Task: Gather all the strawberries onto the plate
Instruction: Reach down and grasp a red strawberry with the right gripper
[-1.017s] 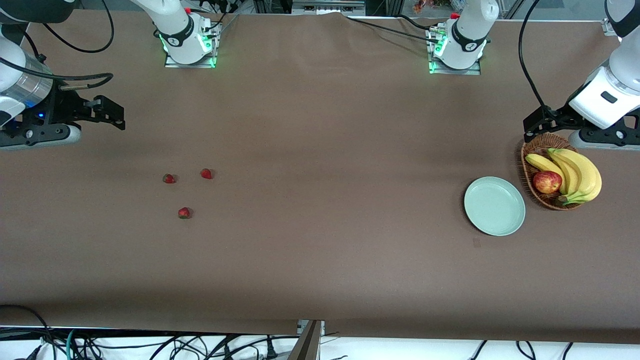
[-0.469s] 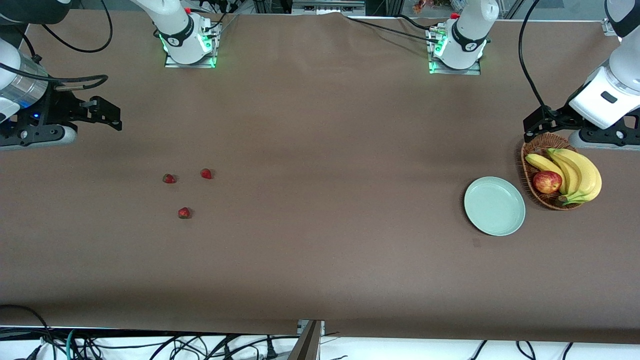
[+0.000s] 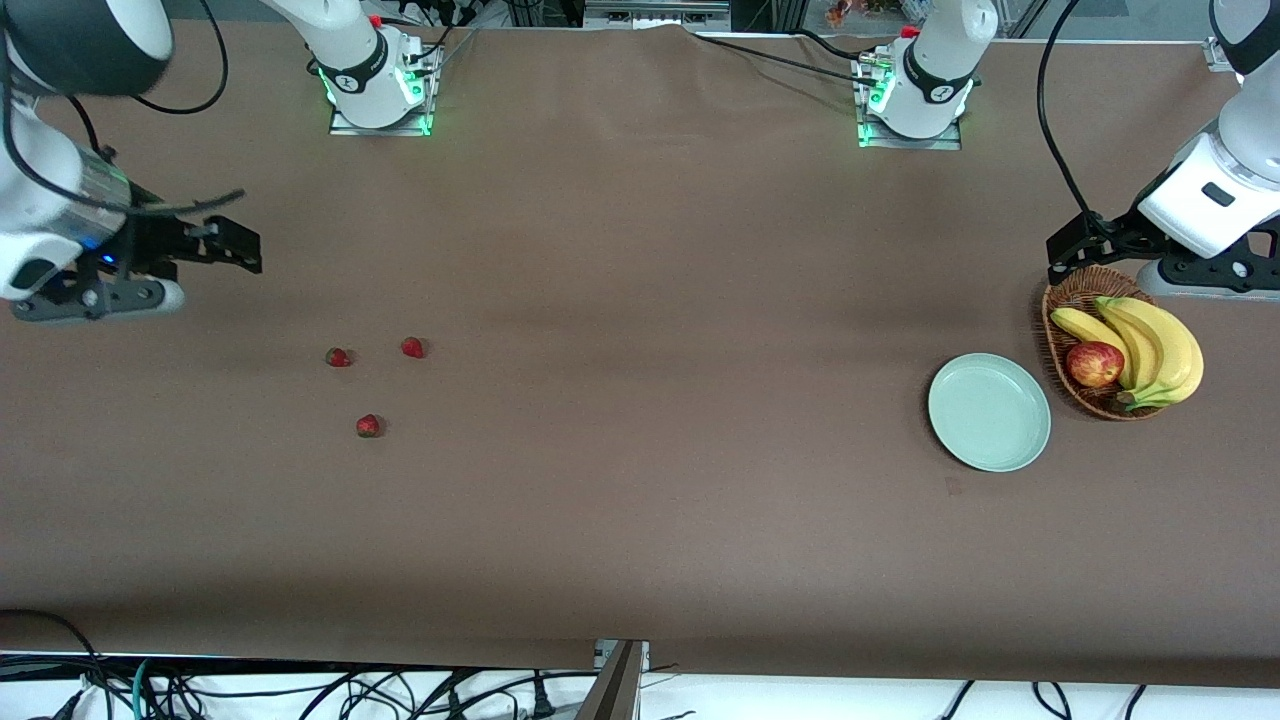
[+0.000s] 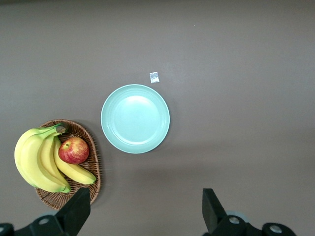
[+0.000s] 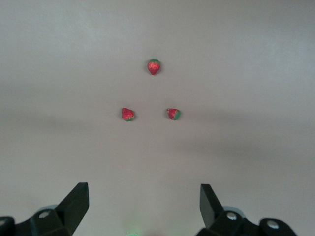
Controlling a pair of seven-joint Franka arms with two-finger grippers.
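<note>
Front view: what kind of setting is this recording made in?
Probably a robotics lab bench: two arm bases bolted to a brown-covered table, loose cables along its edge, and staged props like the plate.

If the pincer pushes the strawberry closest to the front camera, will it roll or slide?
This strawberry looks tiny and rounded, so it would probably roll or skid off unevenly rather than slide straight. It seems light, so a slight nudge may move it. It lies apart from the others, so it would likely not bump them.

right gripper: jaws wide apart, raised near the strawberries, toward the right arm's table end | left gripper: jaws wide apart, raised, well apart from the strawberries
</note>
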